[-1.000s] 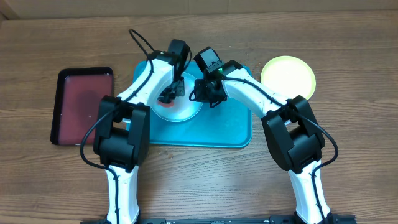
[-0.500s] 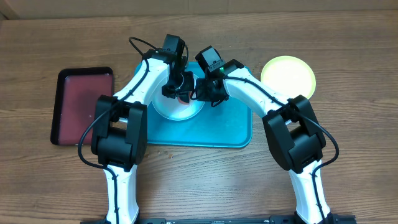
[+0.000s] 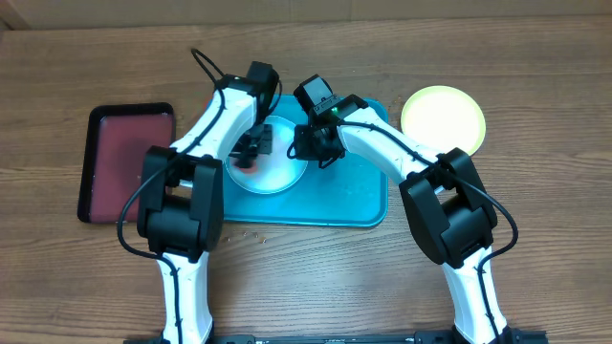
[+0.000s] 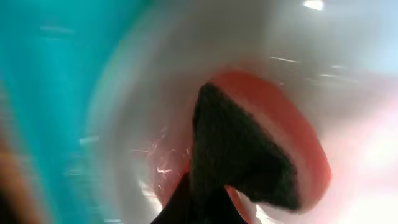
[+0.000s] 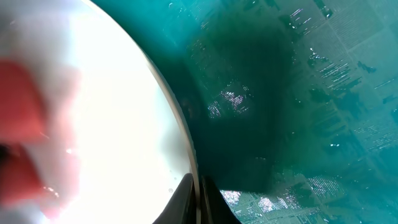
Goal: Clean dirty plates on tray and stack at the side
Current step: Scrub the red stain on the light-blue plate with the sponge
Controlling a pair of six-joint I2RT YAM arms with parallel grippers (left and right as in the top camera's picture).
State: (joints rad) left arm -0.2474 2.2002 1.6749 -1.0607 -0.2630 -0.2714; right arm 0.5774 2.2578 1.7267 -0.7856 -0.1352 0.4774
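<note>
A pale whitish plate (image 3: 283, 168) lies on the turquoise tray (image 3: 356, 201). My left gripper (image 3: 251, 146) is shut on a red sponge with a dark scouring face (image 4: 249, 149) and presses it on the plate's left part (image 4: 134, 118). My right gripper (image 3: 312, 145) is shut on the plate's right rim, and the right wrist view shows its fingers (image 5: 198, 194) pinching that rim (image 5: 177, 118) over the tray floor (image 5: 286, 93). A yellow-green plate (image 3: 442, 117) lies on the table to the right of the tray. A third plate is not in view.
A dark red tray with a black rim (image 3: 129, 162) lies on the wooden table to the left of the turquoise tray. Both arms cross over the tray's far half. The left wrist view is blurred.
My left gripper has swept the sponge from the plate's middle to its left part. The right gripper has stayed on the rim.
</note>
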